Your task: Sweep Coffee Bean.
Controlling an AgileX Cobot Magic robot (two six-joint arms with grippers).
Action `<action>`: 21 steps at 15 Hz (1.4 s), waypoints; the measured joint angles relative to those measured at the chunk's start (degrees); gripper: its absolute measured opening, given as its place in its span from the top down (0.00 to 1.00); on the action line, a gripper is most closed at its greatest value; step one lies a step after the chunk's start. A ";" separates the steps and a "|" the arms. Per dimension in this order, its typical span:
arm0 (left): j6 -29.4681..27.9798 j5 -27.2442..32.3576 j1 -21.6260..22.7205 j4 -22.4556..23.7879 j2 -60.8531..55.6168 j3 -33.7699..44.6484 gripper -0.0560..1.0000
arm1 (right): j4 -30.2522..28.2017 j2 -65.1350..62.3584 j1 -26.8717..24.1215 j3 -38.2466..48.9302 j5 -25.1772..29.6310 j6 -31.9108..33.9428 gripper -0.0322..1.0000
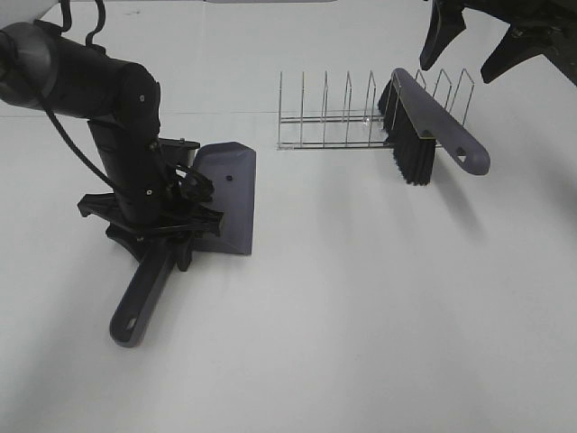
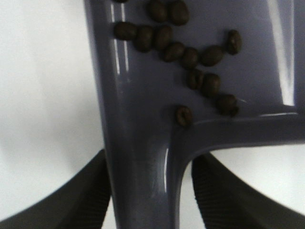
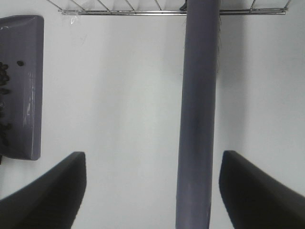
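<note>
The grey-purple dustpan [image 1: 225,194] lies flat on the white table at the left, its handle [image 1: 140,302] pointing toward the front. Several coffee beans [image 2: 190,57] lie clustered inside the pan near the handle's root. My left gripper [image 2: 152,156] straddles the handle neck: one finger [image 2: 93,191] sits against it, while a thin gap shows at the other finger [image 2: 219,195]. The matching brush [image 1: 433,126] leans in the wire rack. High above it my right gripper [image 1: 471,54] hangs open and empty, with the brush handle [image 3: 198,119] far below its fingers.
A wire dish rack [image 1: 334,117] stands at the back centre and holds the brush, bristles down. The dustpan [image 3: 24,71] with dark beans also shows in the right wrist view. White tabletop [image 1: 361,298] stretches between the pan and the rack and toward the front.
</note>
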 joint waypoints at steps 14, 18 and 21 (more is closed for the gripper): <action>5.44 7.16 11.63 0.29 -17.36 0.46 0.37 | -3.15 -24.92 0.00 18.11 -0.40 -2.18 0.35; 7.91 9.51 19.77 1.66 -30.31 8.37 0.37 | -3.21 -42.11 0.00 31.46 -0.34 -1.49 0.36; 7.91 9.28 19.77 2.29 -41.20 19.94 0.37 | -3.27 -53.11 0.00 39.36 -0.29 -1.49 0.36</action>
